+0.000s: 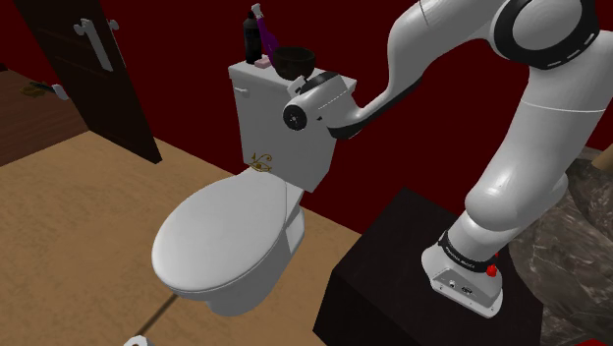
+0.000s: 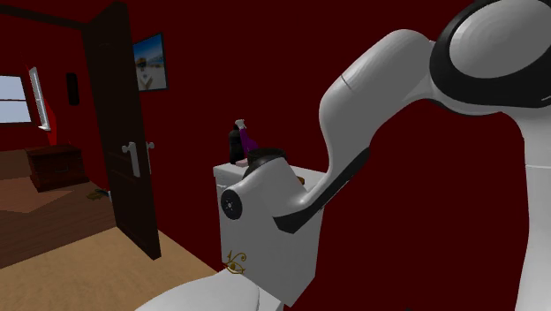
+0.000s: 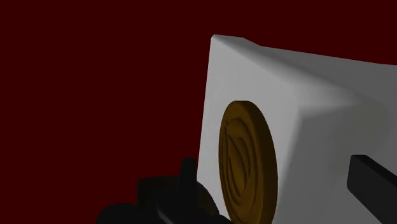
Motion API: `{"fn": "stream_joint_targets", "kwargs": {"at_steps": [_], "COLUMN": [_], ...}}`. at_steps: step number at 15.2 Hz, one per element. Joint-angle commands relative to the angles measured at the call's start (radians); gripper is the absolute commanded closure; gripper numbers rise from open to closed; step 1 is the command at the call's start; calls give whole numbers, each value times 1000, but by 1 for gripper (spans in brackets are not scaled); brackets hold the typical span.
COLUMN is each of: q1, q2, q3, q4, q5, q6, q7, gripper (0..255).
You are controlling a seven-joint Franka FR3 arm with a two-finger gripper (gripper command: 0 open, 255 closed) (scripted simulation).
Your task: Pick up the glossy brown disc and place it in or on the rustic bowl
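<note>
Landmark for all positions: the white toilet cistern.

1. Disc. The glossy brown disc lies flat on the cistern's white top, set in from the corner of the top. Raised rings and a line pattern show on its face. Nothing rests on it.

2. Tool. In the wrist view the tool is above the cistern top with its fingers spread apart and gripping nothing. The disc lies in the gap between them. The finger on the far side from the cistern's corner stands well clear of the disc. The other dark form sits close to the disc's rim, and contact there cannot be judged.

3. Bowl. The bowl is dark, near black, and stands upright on the cistern top. In the shoulder view it is just behind the arm's wrist. In the second exterior view only its rim shows above the wrist.

4. Other items on the cistern top. A dark bottle and a purple container stand together at the end of the cistern top, beside the bowl.

5. Cistern front. It carries a small gold emblem.

6. Surroundings. The closed toilet lid lies below and in front of the cistern. The black stand is beside the cistern. A dark door stands open, well apart from the cistern.
</note>
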Motion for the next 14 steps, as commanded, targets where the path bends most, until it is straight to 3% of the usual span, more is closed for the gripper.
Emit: {"fn": "stream_joint_targets", "kwargs": {"at_steps": [1,5,6,14], "q1": [-1,-1,-1,-1], "q2": [0,0,0,0], "q3": [-1,-1,-1,-1], "q4": [0,0,0,0], "q5": [-1,-1,-1,-1], "q6": [1,1,1,1], "q7": [0,0,0,0], "gripper": [0,0,255,255]}}
